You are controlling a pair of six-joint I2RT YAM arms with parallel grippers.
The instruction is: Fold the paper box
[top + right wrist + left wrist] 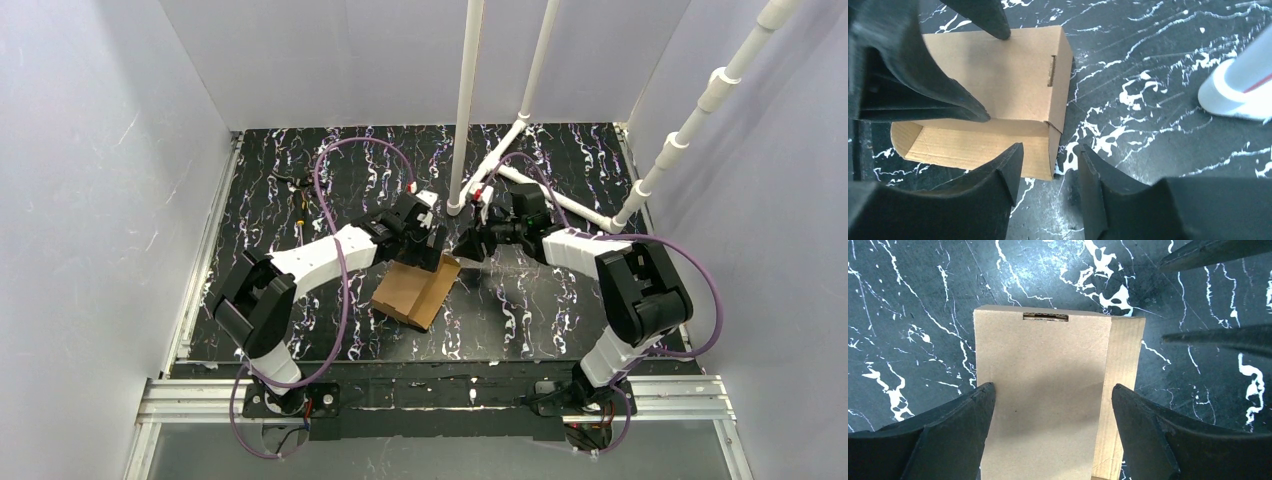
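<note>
The paper box (418, 288) is plain brown cardboard, partly folded, lying on the black marbled table at the middle. In the left wrist view its top panel (1043, 390) has a slot at the far edge, with a side panel to the right. My left gripper (432, 250) is open, and its fingertips (985, 392) straddle the top panel (1051, 390). My right gripper (468, 245) is open just right of the box. In the right wrist view the box (998, 75) has an open trough on its near side, and its near corner lies between my right jaws (1049, 150).
White PVC pipes (465, 110) stand behind the box; one pipe foot (1238, 90) is close to my right gripper. White walls enclose the table on three sides. A metal rail (430, 395) runs along the front edge. A small dark object (290, 182) lies at the back left.
</note>
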